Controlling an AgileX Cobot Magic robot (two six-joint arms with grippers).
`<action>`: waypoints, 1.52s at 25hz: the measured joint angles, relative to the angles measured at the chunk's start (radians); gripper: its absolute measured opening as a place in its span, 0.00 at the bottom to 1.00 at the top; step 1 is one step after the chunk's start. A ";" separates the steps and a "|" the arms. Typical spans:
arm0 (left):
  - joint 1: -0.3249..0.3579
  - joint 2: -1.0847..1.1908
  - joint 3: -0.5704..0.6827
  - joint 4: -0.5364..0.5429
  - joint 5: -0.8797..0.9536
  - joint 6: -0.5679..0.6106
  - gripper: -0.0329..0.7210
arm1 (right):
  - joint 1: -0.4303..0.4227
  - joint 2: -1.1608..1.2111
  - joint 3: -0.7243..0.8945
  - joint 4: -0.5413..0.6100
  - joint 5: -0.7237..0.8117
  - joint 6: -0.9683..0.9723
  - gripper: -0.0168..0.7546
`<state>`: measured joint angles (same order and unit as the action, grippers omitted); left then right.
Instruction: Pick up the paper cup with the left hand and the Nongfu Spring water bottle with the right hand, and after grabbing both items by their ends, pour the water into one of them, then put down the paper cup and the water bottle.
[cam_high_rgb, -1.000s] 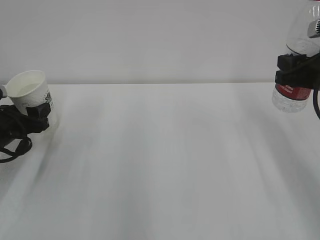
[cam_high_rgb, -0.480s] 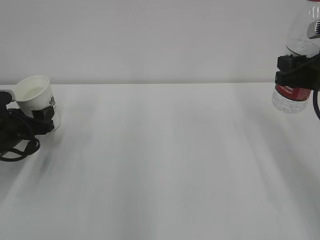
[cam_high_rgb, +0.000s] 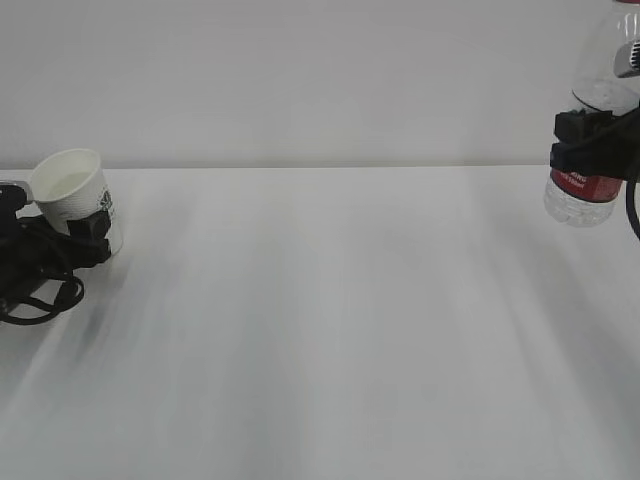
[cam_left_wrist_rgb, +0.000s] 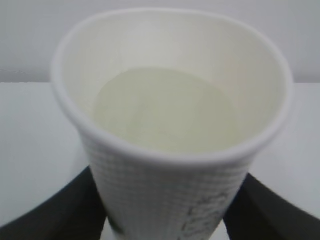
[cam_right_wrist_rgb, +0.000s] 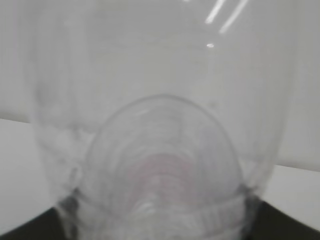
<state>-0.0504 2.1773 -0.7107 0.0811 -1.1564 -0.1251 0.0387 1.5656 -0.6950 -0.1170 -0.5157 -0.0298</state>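
The white paper cup (cam_high_rgb: 68, 188) is at the far left, low over the table and leaning slightly left. My left gripper (cam_high_rgb: 90, 230) is shut on its lower part. In the left wrist view the paper cup (cam_left_wrist_rgb: 170, 125) fills the frame, with a black finger on each side of its base and the left gripper (cam_left_wrist_rgb: 165, 222) closed on it. The cup's bottom looks pale; I cannot tell whether water is in it. At the far right, my right gripper (cam_high_rgb: 590, 140) is shut on the Nongfu Spring water bottle (cam_high_rgb: 585, 185), just above its red label. In the right wrist view the clear bottle (cam_right_wrist_rgb: 160, 150) fills the frame, held by the right gripper (cam_right_wrist_rgb: 160, 220).
The white table (cam_high_rgb: 330, 320) runs from the plain grey wall to the front edge of the view. Black cables (cam_high_rgb: 35, 295) lie looped under the left arm on the table's left side.
My left gripper has gone down and a little to the right with the paper cup, which now sits lower and nearer the table. The right gripper and bottle have not moved.
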 joint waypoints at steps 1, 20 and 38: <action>0.000 0.000 0.000 0.000 0.000 0.002 0.68 | 0.000 0.000 0.000 0.000 0.000 0.000 0.49; 0.000 0.004 0.007 -0.029 0.000 0.002 0.96 | 0.000 0.000 0.000 0.000 0.002 0.000 0.49; 0.000 -0.222 0.251 -0.006 0.002 0.002 0.93 | 0.000 0.000 0.000 0.000 0.005 0.000 0.49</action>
<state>-0.0504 1.9553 -0.4593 0.0754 -1.1540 -0.1236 0.0387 1.5656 -0.6950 -0.1170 -0.5103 -0.0298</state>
